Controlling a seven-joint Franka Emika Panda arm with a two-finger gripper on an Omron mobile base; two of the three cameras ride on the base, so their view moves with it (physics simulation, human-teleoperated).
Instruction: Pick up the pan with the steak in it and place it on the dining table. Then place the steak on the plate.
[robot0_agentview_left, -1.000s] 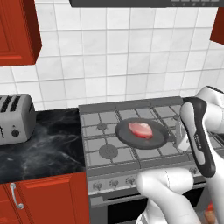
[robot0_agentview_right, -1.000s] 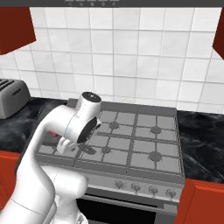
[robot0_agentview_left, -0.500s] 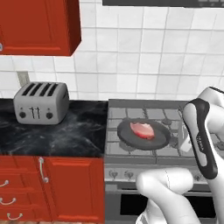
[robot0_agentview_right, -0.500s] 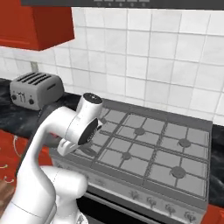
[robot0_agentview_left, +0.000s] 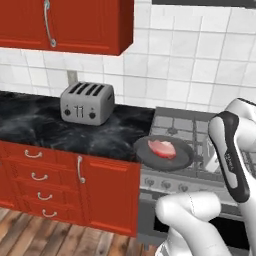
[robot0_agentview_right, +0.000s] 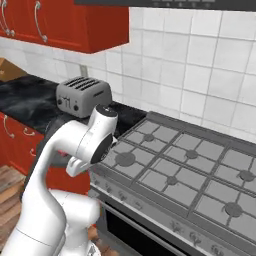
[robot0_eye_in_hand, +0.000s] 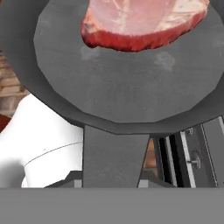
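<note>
The dark grey pan hangs level in the air over the front edge where the black counter meets the stove. The pink-red steak lies in its middle. My gripper sits at the pan's right side, partly behind my forearm, shut on the pan's short handle. In the hand view the pan spreads wide, with the steak at the top and the handle running down between my fingers. The dining table and the plate are out of view.
A silver toaster stands on the black marble counter. The gas stove lies to the right. Red upper cabinets hang above, red drawers are below, and wood floor shows at the lower left.
The whole picture has slid to the right, so the camera has moved left along the counter. The pan stays in my gripper and now hangs off the burners, by the stove's front left corner.
</note>
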